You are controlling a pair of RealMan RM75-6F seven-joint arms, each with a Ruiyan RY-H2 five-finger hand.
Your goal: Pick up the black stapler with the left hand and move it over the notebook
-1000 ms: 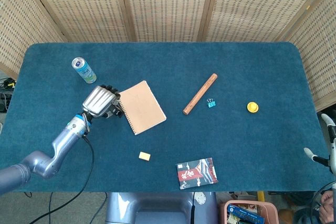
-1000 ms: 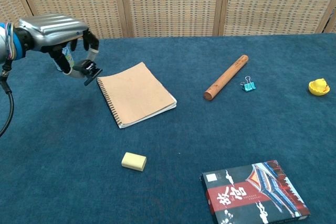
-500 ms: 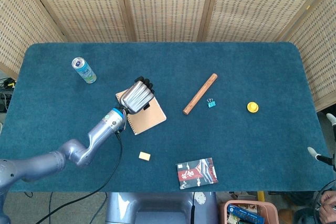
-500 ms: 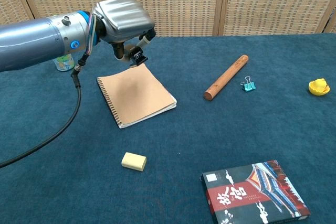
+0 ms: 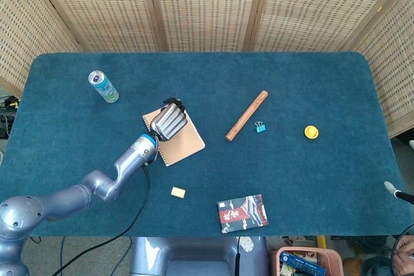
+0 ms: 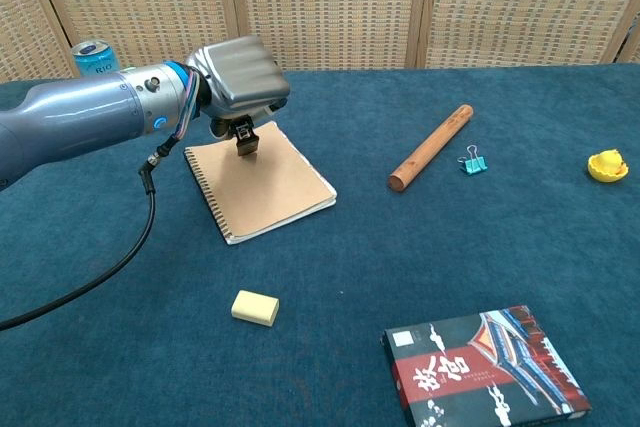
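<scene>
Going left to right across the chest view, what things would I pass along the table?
Drink can → robot hand holding the black stapler over the notebook → wooden rod → blue binder clip → yellow object. The eraser and the book lie nearer the camera and overlap these in left-right position, so I left them out.

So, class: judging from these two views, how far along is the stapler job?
Done: the left hand has the black stapler lifted off the table. In hand: it holds the stapler over the notebook, near its far edge. Left: nothing plainly; both views already show the stapler above the cover.
</scene>
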